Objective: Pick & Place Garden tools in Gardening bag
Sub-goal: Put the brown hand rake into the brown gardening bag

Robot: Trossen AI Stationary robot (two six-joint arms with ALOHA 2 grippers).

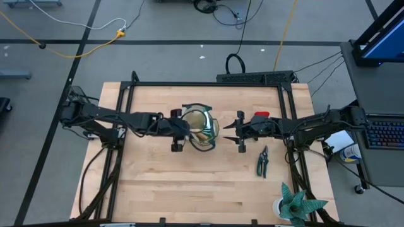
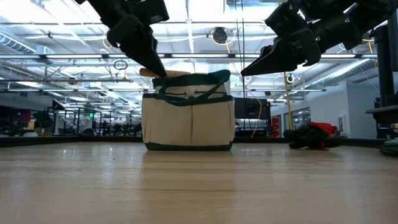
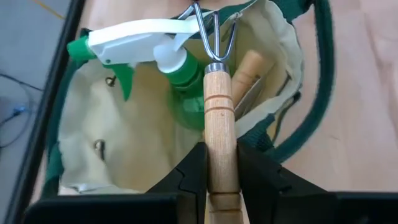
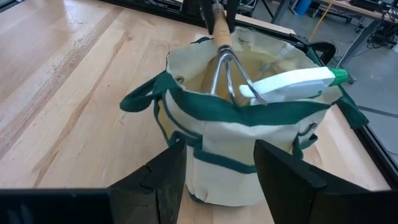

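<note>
Gardening bag [image 1: 203, 129]: tan canvas, green trim, upright at the table's [image 1: 189, 189] middle; holds a green spray bottle [image 3: 168, 53] with white trigger head and another wooden handle [image 3: 249, 68]
Hand rake [image 3: 219, 112]: wooden handle clamped in the left gripper [image 3: 219, 177], metal prongs inside the bag's mouth
Right gripper [image 4: 214, 168]: fingers spread, holding nothing, hanging just right of the bag
Pruning shears [image 1: 262, 161]: green-handled, flat on the table, right and near side
Red glove [image 1: 261, 115]: right of the bag, far side
Potted spiky plant [image 1: 295, 205]: near right corner
</note>
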